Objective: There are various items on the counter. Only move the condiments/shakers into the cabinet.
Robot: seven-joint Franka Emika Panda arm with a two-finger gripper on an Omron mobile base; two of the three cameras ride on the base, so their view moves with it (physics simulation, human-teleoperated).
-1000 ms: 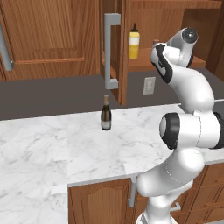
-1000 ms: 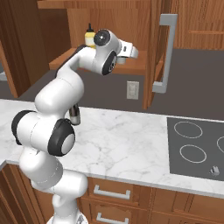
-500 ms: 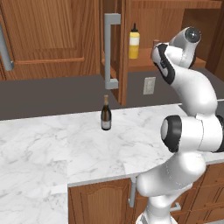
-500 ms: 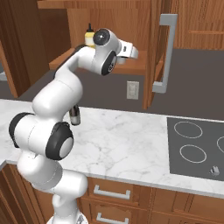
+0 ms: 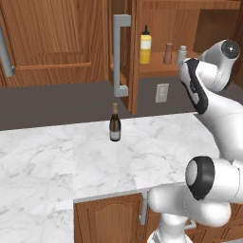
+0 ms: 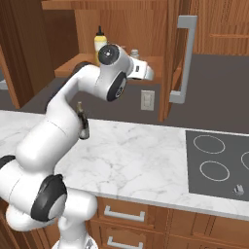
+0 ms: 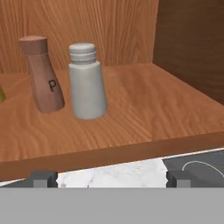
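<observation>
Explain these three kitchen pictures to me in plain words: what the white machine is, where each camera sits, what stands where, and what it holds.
The white machine is a robot arm on a driving base. Two pictures come from cameras behind it, left and right; the third looks out from its hand. On the marble counter stands a wine bottle. On the open cabinet's shelf stand a yellow squeeze bottle, a brown shaker and a grey shaker. The gripper faces the shelf, open, holding nothing.

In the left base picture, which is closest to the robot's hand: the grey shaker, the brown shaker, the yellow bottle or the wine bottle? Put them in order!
From the gripper:
1. grey shaker, right beside it on the shelf.
2. brown shaker, next along to the left.
3. yellow squeeze bottle, further left on the shelf.
4. wine bottle, down on the counter.
</observation>
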